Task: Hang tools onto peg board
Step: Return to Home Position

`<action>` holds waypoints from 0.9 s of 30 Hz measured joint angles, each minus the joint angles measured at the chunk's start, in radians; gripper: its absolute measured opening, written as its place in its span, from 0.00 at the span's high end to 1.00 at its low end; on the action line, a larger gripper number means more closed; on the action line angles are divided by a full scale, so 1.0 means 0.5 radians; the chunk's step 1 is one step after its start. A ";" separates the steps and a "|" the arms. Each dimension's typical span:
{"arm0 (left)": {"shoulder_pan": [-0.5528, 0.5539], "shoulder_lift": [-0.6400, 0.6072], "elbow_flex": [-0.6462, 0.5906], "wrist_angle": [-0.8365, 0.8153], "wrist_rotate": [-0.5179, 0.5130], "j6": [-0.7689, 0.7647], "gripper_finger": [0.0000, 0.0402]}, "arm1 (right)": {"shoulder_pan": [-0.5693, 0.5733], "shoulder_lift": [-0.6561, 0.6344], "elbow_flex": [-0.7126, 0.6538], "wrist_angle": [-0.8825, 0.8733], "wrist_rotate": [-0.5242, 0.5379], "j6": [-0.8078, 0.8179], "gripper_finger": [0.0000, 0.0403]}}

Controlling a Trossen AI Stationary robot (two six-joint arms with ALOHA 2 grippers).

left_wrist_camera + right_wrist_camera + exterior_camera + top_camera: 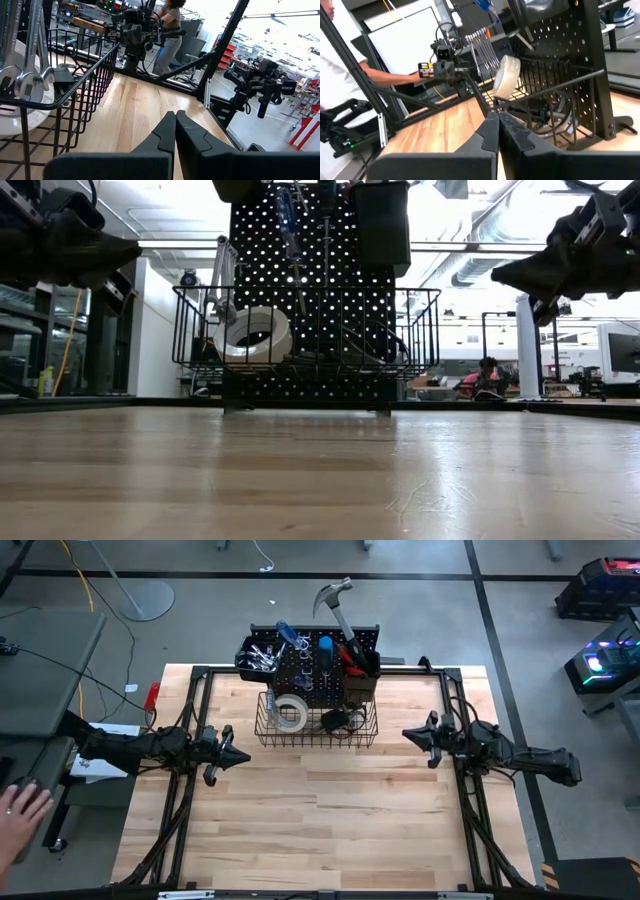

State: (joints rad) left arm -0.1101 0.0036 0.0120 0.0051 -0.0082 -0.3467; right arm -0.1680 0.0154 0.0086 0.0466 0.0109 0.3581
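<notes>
Evidently I am holding the left gripper point(175, 116) and right gripper point(496, 117) closed and empty either side of the peg board point(312, 658), whose hammer point(342, 618), standing in the right bin point(365, 670), I am judging stiff, head-heavy and best gripped mid-handle.

The pale wooden worktop point(330, 820) is bare across its near half. Beyond its left edge stand a grey table point(45, 660), a white sheet point(100, 766) and a small red object point(153, 695) (too small to identify). Off the far right corner glows a lit computer case point(600, 662). A person in a pink top point(484, 376) sits in the room behind.
</notes>
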 joint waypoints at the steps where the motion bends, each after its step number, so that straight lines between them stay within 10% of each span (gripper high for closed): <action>1: 0.000 0.000 0.000 0.000 0.000 0.000 1.00 | 0.000 0.000 0.000 -0.014 0.000 0.000 1.00; 27: 0.000 0.000 0.000 0.000 0.000 0.000 1.00 | 0.000 0.001 0.001 -0.059 0.000 0.000 1.00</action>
State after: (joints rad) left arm -0.1101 0.0037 0.0120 0.0051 -0.0082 -0.3466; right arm -0.1680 0.0158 0.0090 0.0170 0.0110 0.3580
